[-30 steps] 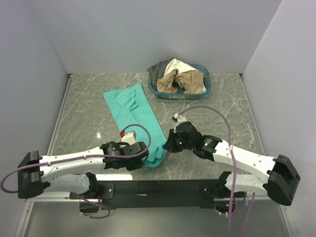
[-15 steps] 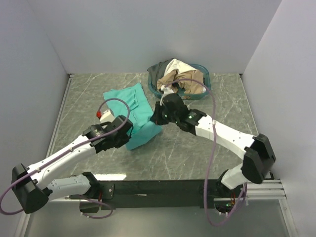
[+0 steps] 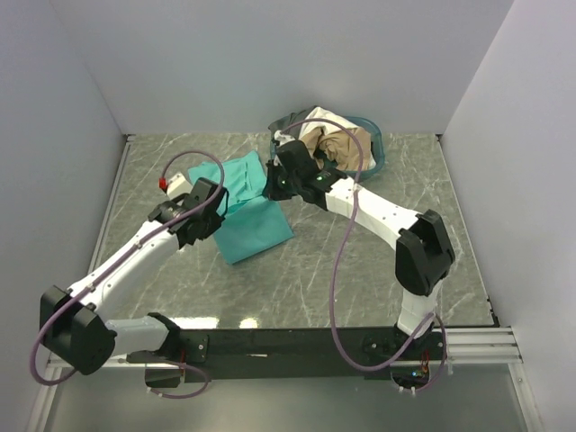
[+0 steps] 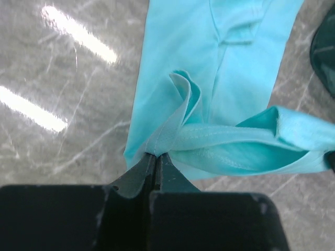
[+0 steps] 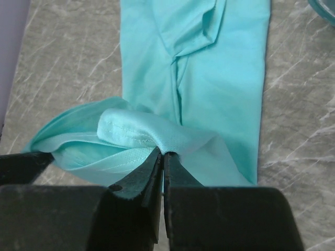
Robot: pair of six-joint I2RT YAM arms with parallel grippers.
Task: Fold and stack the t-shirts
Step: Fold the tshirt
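Note:
The teal-green t-shirt (image 3: 255, 225) lies on the marble table, its near end doubled back over the rest. My left gripper (image 3: 216, 200) is shut on the shirt's hem (image 4: 172, 137) at its left corner. My right gripper (image 3: 270, 187) is shut on the hem (image 5: 157, 137) at its right corner. Both hold the folded edge well above the table, also seen in the right wrist view (image 5: 220, 78). The cream-white (image 3: 326, 121), tan-beige (image 3: 346, 144) and dark grey (image 3: 290, 121) t-shirts are heaped in the basket.
The oval teal-blue basket (image 3: 376, 155) stands at the back of the table, right of centre, close behind my right gripper. Grey walls close in the table at the left, back and right. Purple cables loop over both arms.
Both grippers have carried the shirt's near hem from the front of the table towards the back, folding the shirt over itself. Both arms are now stretched far forward.

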